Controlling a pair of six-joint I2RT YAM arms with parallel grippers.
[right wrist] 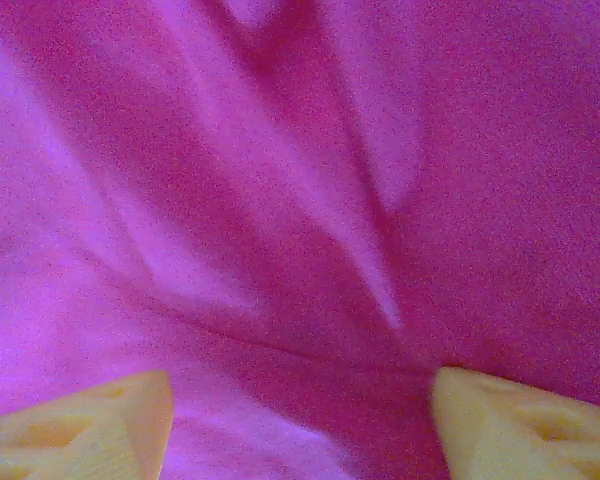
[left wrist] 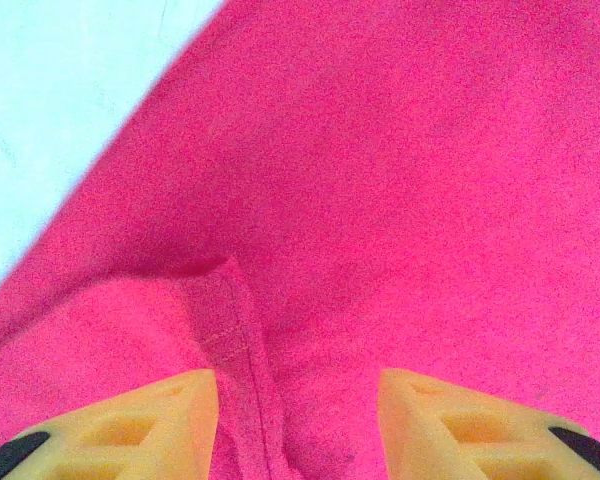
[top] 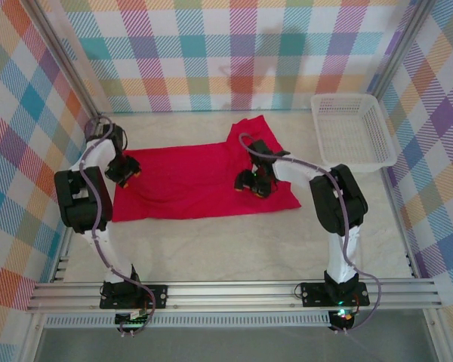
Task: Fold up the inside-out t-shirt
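Note:
The bright red inside-out t-shirt (top: 189, 181) lies spread across the table, with one part bunched up at the back right near the basket. My left gripper (top: 124, 170) sits low over the shirt's left edge, open, its yellow fingers (left wrist: 150, 420) astride a stitched hem seam (left wrist: 230, 340) of the shirt (left wrist: 400, 200). My right gripper (top: 254, 182) is down on the shirt's right part, open, yellow fingertips (right wrist: 510, 420) wide apart over wrinkled cloth (right wrist: 300, 200). The tag and yellow patch are out of view.
A white plastic basket (top: 353, 130) stands at the back right, close to the shirt's raised corner. Pale tabletop (top: 226, 249) lies bare in front of the shirt. Checkered walls enclose the workspace on three sides.

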